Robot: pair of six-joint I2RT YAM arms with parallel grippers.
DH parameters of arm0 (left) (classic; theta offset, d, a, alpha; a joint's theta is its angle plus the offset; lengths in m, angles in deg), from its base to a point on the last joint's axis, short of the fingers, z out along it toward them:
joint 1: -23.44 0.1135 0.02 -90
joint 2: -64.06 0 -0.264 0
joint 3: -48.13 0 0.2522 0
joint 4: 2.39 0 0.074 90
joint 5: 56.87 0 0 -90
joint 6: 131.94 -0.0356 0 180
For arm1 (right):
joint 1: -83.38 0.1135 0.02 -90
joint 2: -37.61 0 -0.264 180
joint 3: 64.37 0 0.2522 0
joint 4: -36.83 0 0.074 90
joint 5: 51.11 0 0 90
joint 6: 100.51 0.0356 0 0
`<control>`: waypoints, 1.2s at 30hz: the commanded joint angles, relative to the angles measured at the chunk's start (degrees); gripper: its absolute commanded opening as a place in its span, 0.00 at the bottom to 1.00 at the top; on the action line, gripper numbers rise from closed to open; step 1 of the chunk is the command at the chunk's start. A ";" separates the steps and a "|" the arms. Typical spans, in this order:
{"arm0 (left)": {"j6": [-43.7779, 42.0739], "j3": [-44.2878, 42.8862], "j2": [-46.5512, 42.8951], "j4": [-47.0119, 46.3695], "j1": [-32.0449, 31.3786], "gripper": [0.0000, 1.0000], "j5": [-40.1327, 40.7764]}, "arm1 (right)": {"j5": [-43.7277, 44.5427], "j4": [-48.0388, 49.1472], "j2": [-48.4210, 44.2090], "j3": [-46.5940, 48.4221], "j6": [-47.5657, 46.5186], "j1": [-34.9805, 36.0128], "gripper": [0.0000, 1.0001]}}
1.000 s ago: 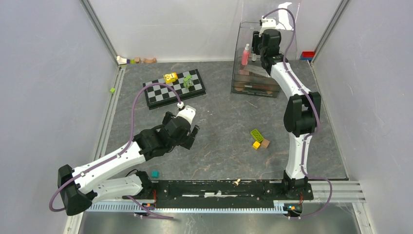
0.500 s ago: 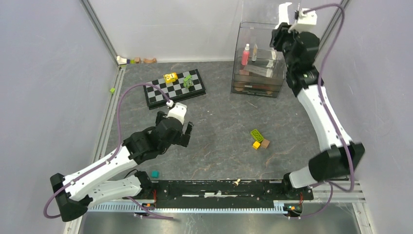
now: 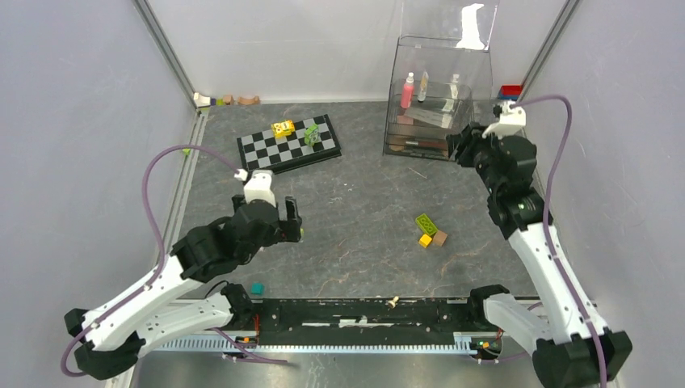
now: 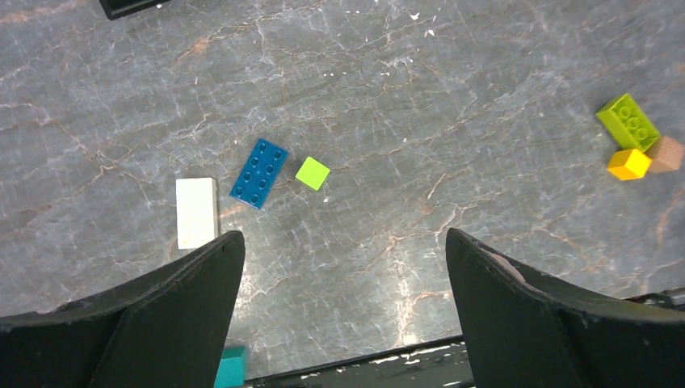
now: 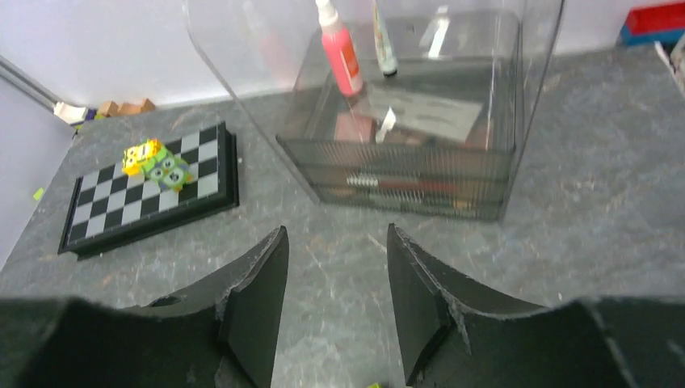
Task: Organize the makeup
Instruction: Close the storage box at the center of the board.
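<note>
Clear acrylic forms the organizer (image 5: 529, 89), which stands ahead of the right tool (image 5: 337, 230) and slightly to its left, well apart from it. In its open top, a pink bottle (image 5: 339, 52) and a cream tube (image 5: 382, 40) stand upright side by side. Some flat pieces (image 5: 428, 113) lie on the level beneath them. Lower down, thin brush-like things (image 5: 396, 184) show through the ribbed drawer front (image 5: 452, 170), too blurred to name one by one.

The right tool's jaws stand partly apart with nothing between them. The left tool (image 4: 346, 234) is spread wide and empty, angled down at the table (image 4: 485, 97). Below it lie only toy blocks (image 4: 259, 173). A chessboard (image 5: 149, 194) sits ahead and to the left of the right tool.

No makeup shows loose on the table in any view. My judgement is that the sorting is finished or very nearly so, with every visible cosmetic inside the organizer. What may be left is a last check of the table and parking both arms.
</note>
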 commanded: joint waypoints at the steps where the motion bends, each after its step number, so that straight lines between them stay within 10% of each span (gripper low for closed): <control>1: 8.69 -2.14 -4.53 3.62 0.26 1.00 0.43 | -1.59 -4.21 -7.71 -5.34 0.73 0.13 0.55; 14: 8.31 -9.19 -11.99 5.69 0.25 1.00 1.90 | -3.74 -8.34 -17.55 -15.10 1.80 0.15 0.57; 26: -8.83 -20.67 7.31 -2.96 0.90 1.00 -3.89 | -0.69 -12.60 -16.00 -10.60 -0.31 0.11 0.58; 32: -10.93 -21.78 17.37 -8.53 17.16 1.00 -25.36 | -1.29 -12.94 -15.02 -10.07 -0.14 0.18 0.58; 36: -11.52 -21.33 19.81 -8.49 22.70 1.00 -25.61 | -1.25 -13.43 -13.74 -8.29 -0.53 0.13 0.58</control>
